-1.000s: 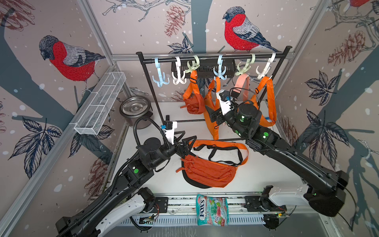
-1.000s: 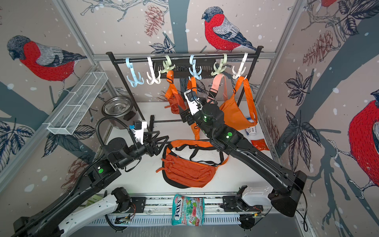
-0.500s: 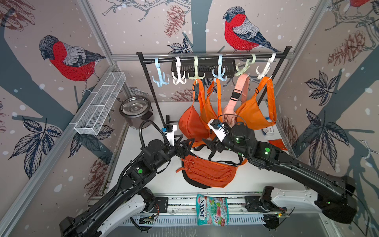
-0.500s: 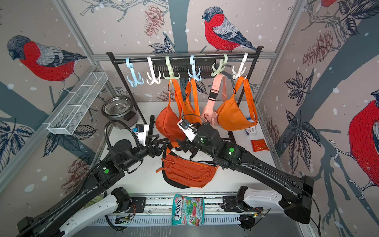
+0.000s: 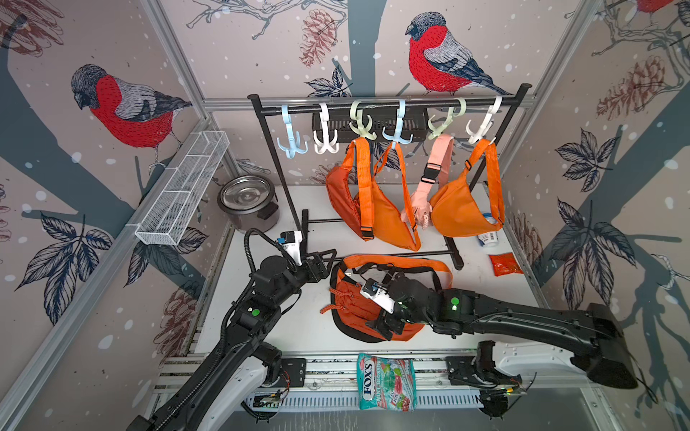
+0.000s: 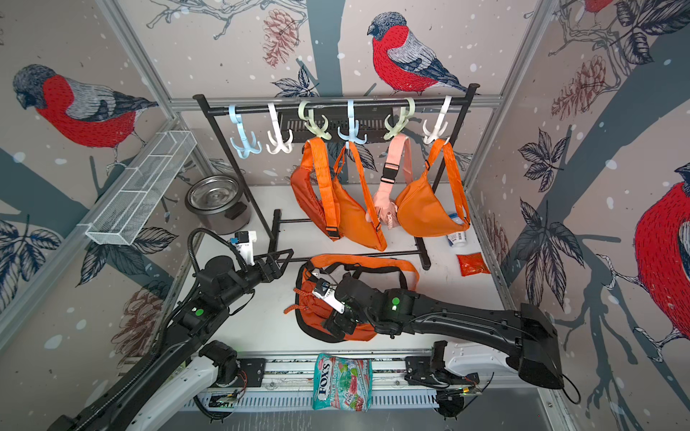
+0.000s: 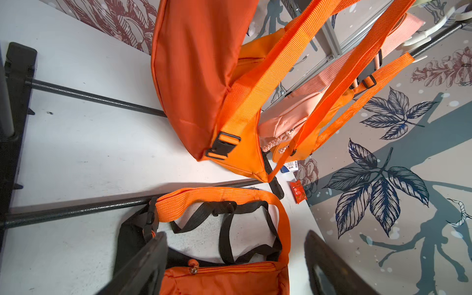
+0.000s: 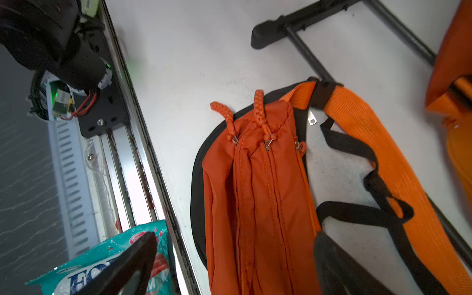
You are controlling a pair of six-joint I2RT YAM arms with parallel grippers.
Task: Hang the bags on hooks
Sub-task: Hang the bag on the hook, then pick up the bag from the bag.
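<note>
An orange bag [image 5: 347,298] with a black back and an orange strap [image 5: 395,261] lies flat on the white table, seen in both top views [image 6: 310,298]. My right gripper [image 5: 388,322] hovers open just over its body, jaws wide above the fabric [image 8: 255,191] and not touching it. My left gripper [image 5: 325,257] is open and empty beside the bag's left end [image 7: 224,281]. On the black rail [image 5: 373,104], a light blue hook [image 5: 292,143] and a white hook [image 5: 325,140] hang bare. Several other bags [image 5: 388,220] hang from the other hooks.
The rack's base bars [image 5: 392,254] run along the table behind the lying bag. A metal pot [image 5: 246,201] and a wire basket [image 5: 183,190] are at the left. A red packet [image 5: 504,264] and a small bottle [image 5: 489,239] lie at the right. A candy packet [image 5: 386,380] rests on the front rail.
My right arm has come down from the rack to just above the bag on the table, its jaws spreading wider. The hanging bags on the left are still swinging. The left arm has moved lower and a little sideways.
</note>
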